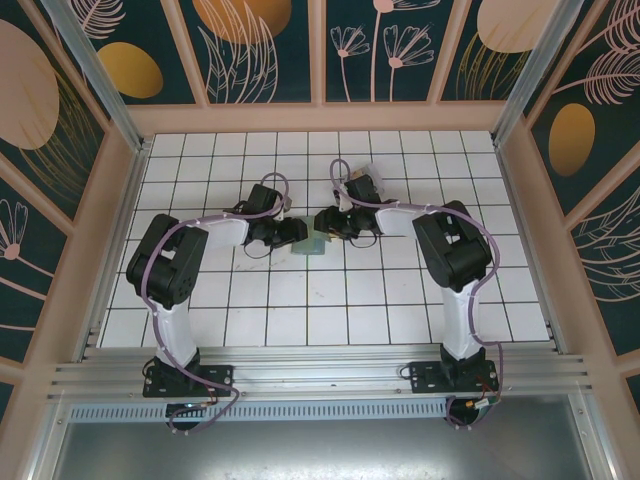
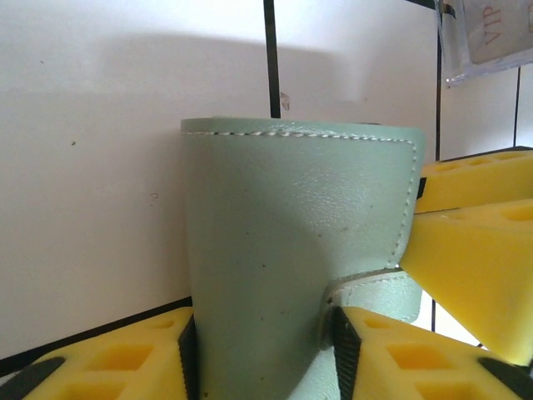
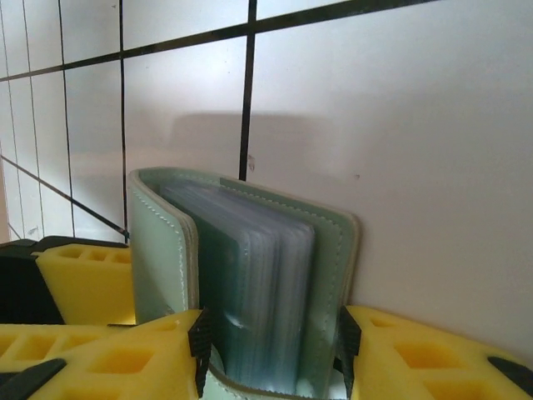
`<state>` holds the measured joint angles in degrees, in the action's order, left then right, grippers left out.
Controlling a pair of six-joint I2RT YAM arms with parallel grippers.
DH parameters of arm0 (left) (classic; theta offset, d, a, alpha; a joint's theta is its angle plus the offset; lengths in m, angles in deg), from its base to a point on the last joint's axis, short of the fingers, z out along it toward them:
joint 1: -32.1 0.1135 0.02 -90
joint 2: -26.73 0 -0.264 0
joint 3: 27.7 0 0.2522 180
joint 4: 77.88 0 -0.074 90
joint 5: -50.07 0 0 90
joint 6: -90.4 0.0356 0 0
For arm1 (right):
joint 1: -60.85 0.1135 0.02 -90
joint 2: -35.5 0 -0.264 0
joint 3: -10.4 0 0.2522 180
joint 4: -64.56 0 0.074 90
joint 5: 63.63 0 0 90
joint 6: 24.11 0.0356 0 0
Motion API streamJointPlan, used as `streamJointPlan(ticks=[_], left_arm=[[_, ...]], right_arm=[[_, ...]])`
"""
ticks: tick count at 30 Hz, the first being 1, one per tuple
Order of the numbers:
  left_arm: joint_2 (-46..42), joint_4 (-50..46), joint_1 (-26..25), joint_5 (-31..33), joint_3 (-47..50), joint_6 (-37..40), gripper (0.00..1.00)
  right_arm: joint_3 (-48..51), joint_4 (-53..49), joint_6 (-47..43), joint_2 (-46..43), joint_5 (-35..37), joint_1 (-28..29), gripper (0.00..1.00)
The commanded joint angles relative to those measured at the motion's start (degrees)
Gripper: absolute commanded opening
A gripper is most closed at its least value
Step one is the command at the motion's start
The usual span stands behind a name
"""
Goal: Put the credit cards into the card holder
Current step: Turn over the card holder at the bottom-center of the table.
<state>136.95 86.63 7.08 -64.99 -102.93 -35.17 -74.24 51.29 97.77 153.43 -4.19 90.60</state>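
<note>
The sage-green card holder (image 1: 318,243) stands on edge on the white tiled table between both grippers. In the left wrist view its closed green cover (image 2: 291,242) rises between the yellow fingers, and my left gripper (image 2: 266,350) is closing on it, black pads on both sides. In the right wrist view the card holder (image 3: 250,275) is slightly spread, showing clear blue-grey sleeves, and my right gripper (image 3: 273,350) is part open around its covers. The credit cards (image 2: 491,37) lie flat on the table beyond, a pale glossy stack (image 1: 362,180) behind the right wrist.
The two grippers (image 1: 290,235) (image 1: 335,222) face each other at the table's middle, fingers almost touching. A right finger (image 2: 475,267) shows in the left wrist view. Pink frame walls (image 1: 130,200) enclose the tiled floor, with an aluminium rail (image 1: 320,375) along the near edge.
</note>
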Motion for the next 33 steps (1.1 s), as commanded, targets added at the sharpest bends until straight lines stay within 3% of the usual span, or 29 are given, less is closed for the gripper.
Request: streamJointPlan(ticks=[1,10,24,33], left_arm=[[1.2,2.7,-1.0,-2.4,0.2,-0.4,0.43],[2.0,5.2,-1.1,-4.0,0.7,-2.1,0.39],[-0.3,8.2,-1.3,-5.3,1.4,-3.6,0.37],[-0.3,9.3,-1.3,-6.4,0.4,-3.9,0.36]], right_arm=[[0.8,2.5,1.8,2.7,-4.9,1.2,0.47],[3.6,13.7,9.1,3.1,-13.1,2.3,0.47],[-0.5,11.7,8.5,4.9,-13.4,3.6,0.42],[-3.7,11.0,6.8,5.2,-16.8,6.1,0.43]])
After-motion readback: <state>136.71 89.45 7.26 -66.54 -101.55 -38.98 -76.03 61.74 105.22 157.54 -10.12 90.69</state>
